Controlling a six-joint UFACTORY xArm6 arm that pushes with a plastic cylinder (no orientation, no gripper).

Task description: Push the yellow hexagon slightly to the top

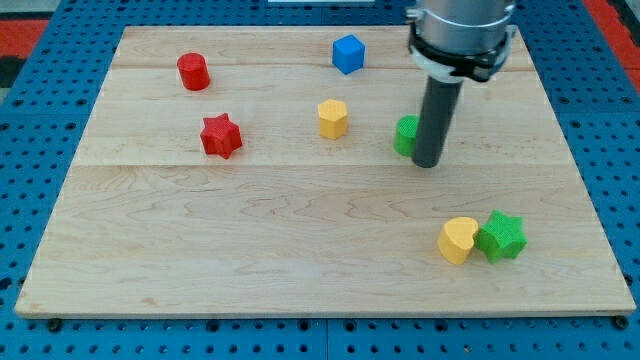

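Note:
The yellow hexagon [333,118] stands near the middle of the wooden board [250,230], a little toward the view's top. My tip [427,162] rests on the board to the hexagon's right and slightly lower, well apart from it. The rod covers most of a green block [404,135], which sits just left of the tip and between it and the hexagon; its shape is a cylinder.
A blue cube [348,53] lies above the hexagon. A red cylinder [193,72] and a red star [221,136] lie to the left. A yellow heart [458,240] touches a green star [501,236] at the lower right.

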